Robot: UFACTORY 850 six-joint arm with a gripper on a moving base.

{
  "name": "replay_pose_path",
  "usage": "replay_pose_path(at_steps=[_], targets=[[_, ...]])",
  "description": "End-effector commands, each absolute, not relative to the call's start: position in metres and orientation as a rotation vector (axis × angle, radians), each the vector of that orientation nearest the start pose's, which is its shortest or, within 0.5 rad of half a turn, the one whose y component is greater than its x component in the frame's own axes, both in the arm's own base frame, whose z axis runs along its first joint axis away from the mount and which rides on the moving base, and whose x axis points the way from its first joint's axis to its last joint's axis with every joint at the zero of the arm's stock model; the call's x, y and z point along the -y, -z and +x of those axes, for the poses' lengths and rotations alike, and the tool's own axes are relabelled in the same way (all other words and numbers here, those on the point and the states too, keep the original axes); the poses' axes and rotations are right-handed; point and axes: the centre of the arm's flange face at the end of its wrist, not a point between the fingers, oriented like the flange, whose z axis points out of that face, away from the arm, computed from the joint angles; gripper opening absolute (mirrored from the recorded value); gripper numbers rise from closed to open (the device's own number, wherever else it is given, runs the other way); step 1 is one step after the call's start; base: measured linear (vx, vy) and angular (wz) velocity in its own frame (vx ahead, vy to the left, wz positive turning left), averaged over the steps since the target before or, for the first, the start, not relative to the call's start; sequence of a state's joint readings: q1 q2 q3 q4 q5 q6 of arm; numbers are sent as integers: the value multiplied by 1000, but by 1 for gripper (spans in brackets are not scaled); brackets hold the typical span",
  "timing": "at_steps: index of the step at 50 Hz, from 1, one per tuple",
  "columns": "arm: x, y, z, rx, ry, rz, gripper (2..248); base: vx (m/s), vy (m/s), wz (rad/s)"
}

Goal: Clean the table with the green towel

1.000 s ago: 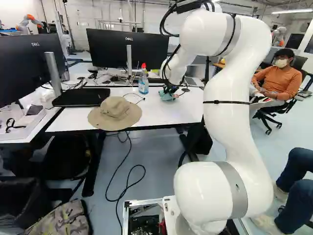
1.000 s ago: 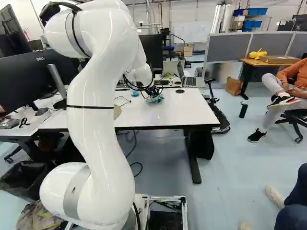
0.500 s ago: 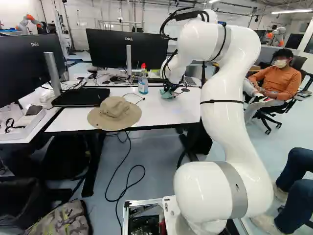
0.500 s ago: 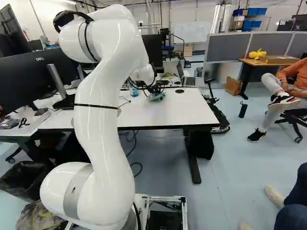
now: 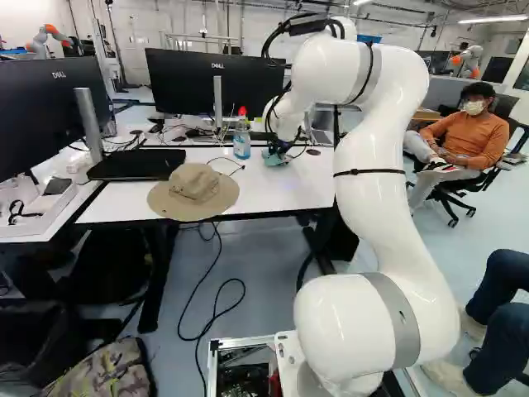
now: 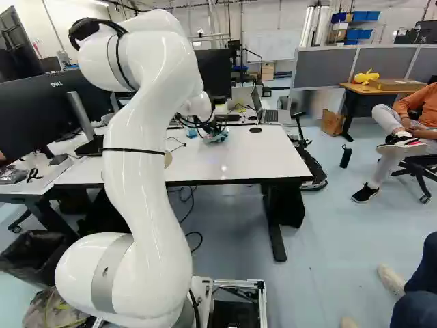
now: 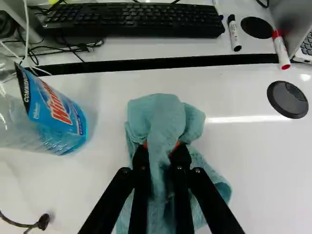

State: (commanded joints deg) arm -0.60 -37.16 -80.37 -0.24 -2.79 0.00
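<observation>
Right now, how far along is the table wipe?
Done: green towel gripped between the fingers.
In hand: towel bunched on the white tabletop beside the spray bottle, likely mid-wipe.
Left: wiped coverage can't be judged; spots under the spray bottle and wide-brimmed hat probably remain, plus releasing the towel.

Teal towel [image 7: 163,114], white tabletop [image 5: 277,192], tan hat [image 5: 194,186], camouflage-patterned fabric [image 5: 103,372], blue-and-red bottle label [image 7: 56,106], black keyboard [image 7: 131,18]
</observation>
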Motion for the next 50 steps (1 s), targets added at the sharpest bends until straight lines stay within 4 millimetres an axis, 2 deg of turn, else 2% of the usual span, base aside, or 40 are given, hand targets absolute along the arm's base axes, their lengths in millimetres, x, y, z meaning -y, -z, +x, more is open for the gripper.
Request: replay_pose_path(at_steps=[11, 19, 39, 50], targets=[[-5, -400, 680, 18, 1065, -2954, 52, 0, 0, 0], [-5, -402, 668, 17, 1048, -2960, 52, 0, 0, 0], [26, -403, 648, -53, 1029, -2983, 52, 0, 0, 0], [45, -403, 649, -98, 1035, -2990, 52, 0, 0, 0]])
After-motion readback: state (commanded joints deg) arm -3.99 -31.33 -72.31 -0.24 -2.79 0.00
